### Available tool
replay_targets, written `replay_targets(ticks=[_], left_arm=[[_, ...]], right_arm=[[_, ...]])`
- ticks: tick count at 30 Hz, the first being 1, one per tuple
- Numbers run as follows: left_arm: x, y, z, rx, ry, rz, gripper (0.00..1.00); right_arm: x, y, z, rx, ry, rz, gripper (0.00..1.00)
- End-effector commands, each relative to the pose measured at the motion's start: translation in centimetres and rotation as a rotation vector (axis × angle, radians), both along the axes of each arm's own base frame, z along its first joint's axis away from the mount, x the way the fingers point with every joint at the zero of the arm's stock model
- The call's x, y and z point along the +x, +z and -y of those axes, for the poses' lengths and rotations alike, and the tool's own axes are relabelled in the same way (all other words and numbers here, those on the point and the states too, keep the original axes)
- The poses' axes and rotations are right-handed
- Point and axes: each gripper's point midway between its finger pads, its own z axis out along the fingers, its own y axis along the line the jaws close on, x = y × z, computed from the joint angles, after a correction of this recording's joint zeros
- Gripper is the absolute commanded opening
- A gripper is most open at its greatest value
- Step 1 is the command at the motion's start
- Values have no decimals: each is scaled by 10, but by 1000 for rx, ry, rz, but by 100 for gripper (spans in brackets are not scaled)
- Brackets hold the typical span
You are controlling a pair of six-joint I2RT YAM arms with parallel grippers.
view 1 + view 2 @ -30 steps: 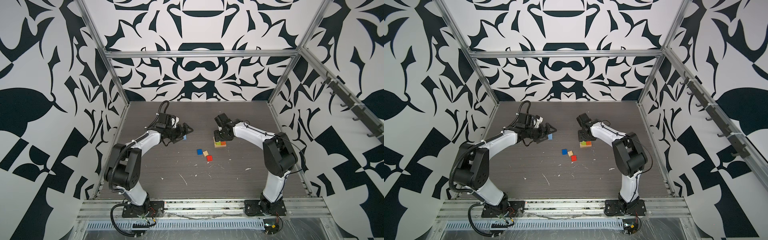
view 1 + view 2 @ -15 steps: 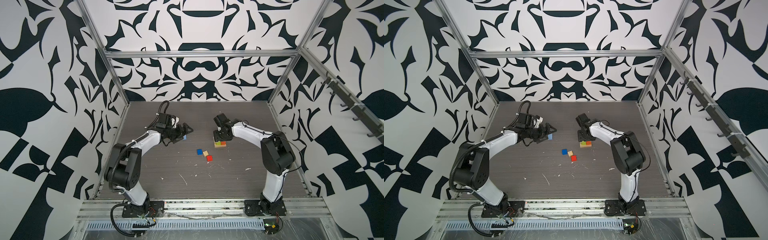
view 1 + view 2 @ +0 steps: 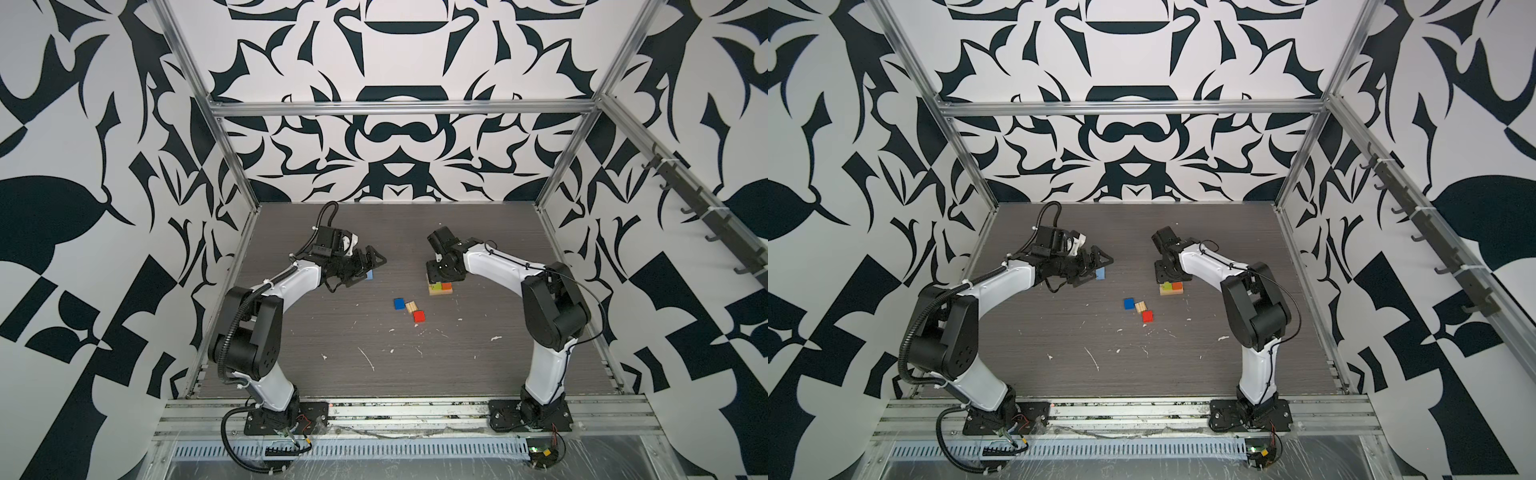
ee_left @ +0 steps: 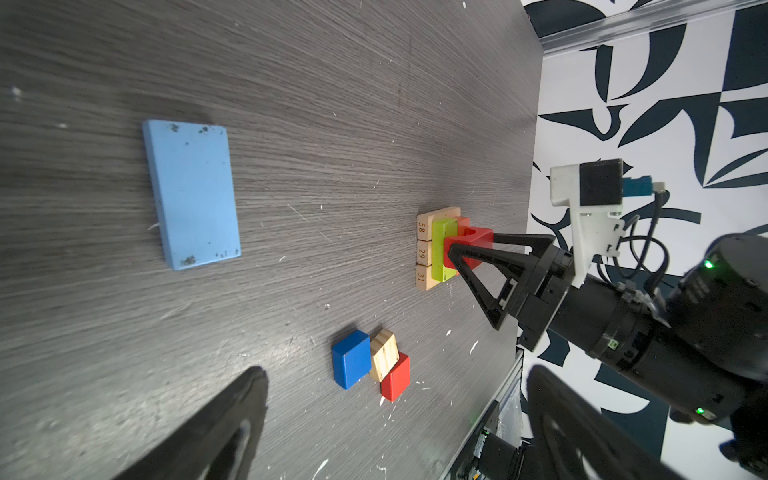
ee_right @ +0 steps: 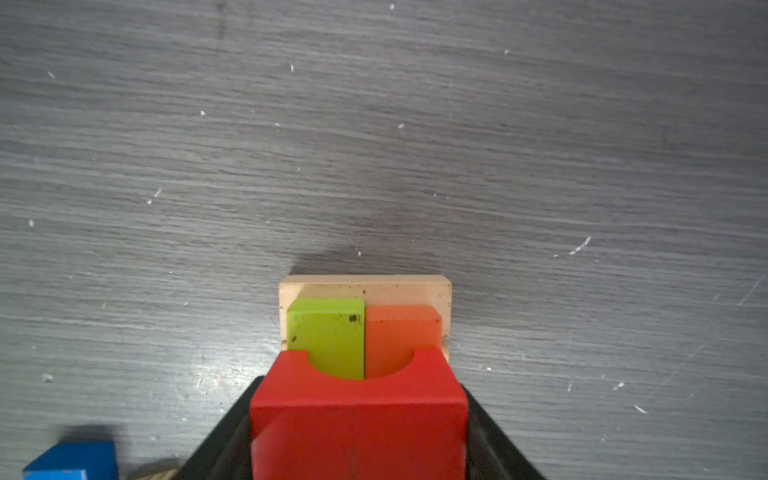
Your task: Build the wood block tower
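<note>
Right arm (image 3: 498, 266) edged inward; only wrist views show red arch (image 5: 357, 415).

The tower (image 3: 440, 288) stands right of centre, arch block (image 5: 359, 415) atop; three cubes (image 3: 410, 307) lie near-left of it, a plank (image 3: 1100, 273) farther left.

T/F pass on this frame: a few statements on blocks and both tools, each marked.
1. The light blue flat wooden plank lies flat on the dark wood-grain table. True.
2. The left tool is shut on that plank. False: its jaws stand wide open and hold nothing.
3. The red notched wooden block is above the lime green block and orange block, between the right tool's fingers. True.
4. The dark blue wooden cube sits on the red notched block. False: it lies on the table beside the tan cube and red cube.
</note>
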Motion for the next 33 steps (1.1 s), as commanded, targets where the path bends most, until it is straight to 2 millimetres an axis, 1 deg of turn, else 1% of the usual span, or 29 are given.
replay_targets(ticks=[1,9,13,15,20,23,29,33], left_arm=[[4,2,3,-3,-2,9,99],[4,3,4,-5,-5,10,100],[4,2,3,0,-5,8,100],[4,-1,2,13,-7,-2,99],[5,-14,-8,118,0,-51,99],[9,-19,-14,163,19,-56,100],[21,-34,-25,281,59,-95,100],[31,-41,-30,346,77,-94,99]], right_arm=[[11,20,1,4,-12,49,68],[11,21,0,6,-5,50,75],[12,25,-2,15,-4,60,80],[12,28,-6,36,11,60,82],[17,45,-5,27,42,115,90],[18,58,-6,33,61,145,92],[16,81,-5,49,77,193,93],[10,97,-6,84,85,214,93]])
